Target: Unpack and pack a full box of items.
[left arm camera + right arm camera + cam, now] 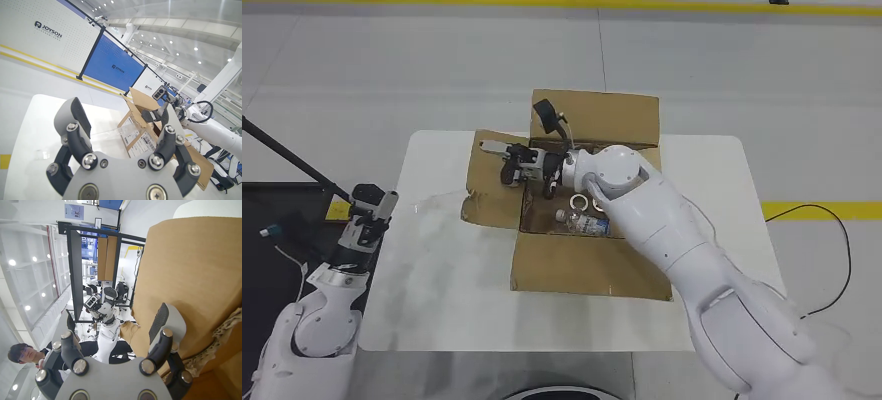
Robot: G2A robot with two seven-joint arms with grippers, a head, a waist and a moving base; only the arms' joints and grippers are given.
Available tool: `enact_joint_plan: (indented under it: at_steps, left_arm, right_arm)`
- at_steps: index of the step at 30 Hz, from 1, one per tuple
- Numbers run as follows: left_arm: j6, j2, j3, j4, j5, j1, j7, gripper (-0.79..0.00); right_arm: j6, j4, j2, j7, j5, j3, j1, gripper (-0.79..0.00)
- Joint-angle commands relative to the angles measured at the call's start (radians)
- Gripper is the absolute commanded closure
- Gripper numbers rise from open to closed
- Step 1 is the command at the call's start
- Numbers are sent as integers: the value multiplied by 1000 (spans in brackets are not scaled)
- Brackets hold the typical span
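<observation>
One cardboard box [582,268] was seen standing open on the white surface [442,290], with flaps folded outward. Two arms and two grippers were counted.

The right gripper [500,162] was held over the box's left flap [492,190]. In the right wrist view its fingers [162,321] were spread wide apart, and one of them lay close against the brown cardboard [189,266] beside a torn edge. Whether that finger touched the flap could not be told, and nothing was pinched.

The left gripper [370,212] was kept at the surface's left edge, well apart from the box. Its two fingers were likewise spread, with nothing between them [122,113].

Inside the box, one clear bottle [580,222] with a blue band was seen lying on its side in the top view. Two small pale round things [578,204] lay just beside it.

The left wrist view showed the box's outer wall, on which white printed labels [140,140] with barcodes were stuck. In the same view the right gripper [154,113] was seen at the raised, torn flap [140,108]. One blue panel [113,66] and white panels bearing print stood in the hall behind.

The left arm [107,321] was seen farther off in the right wrist view.
</observation>
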State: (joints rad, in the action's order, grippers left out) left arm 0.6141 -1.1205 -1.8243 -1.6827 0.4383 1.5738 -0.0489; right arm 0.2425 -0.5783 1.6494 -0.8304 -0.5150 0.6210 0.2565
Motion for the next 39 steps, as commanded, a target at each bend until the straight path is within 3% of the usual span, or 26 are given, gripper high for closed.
enact_joint_plan:
  at_steps: [1,10,19,25,31,35,39]
  left_arm:
    - [-1,0,0,-1,-1,-1,5,-785]
    - [-6,-1,14,-9,0,-25,42,-785]
    - [-16,3,3,-88,-2,-53,107,-785]
    - [-61,9,36,-202,-3,-110,229,-785]
    - [-131,12,153,-269,-31,-221,386,-785]
    - [-195,9,264,-269,-21,-315,473,-785]
    - [-260,1,393,-243,-4,-406,547,-785]
  right_arm:
    - [13,21,9,-5,-4,1,-5,-785]
    - [57,97,31,-34,11,18,-28,-785]
    - [257,135,-16,-54,14,118,-39,-785]
    - [394,129,-85,-46,53,209,-23,-785]
    - [522,37,-187,-40,72,357,57,-785]
    - [538,-127,-261,-29,98,483,174,-785]
    - [474,-375,-325,19,166,624,335,-785]
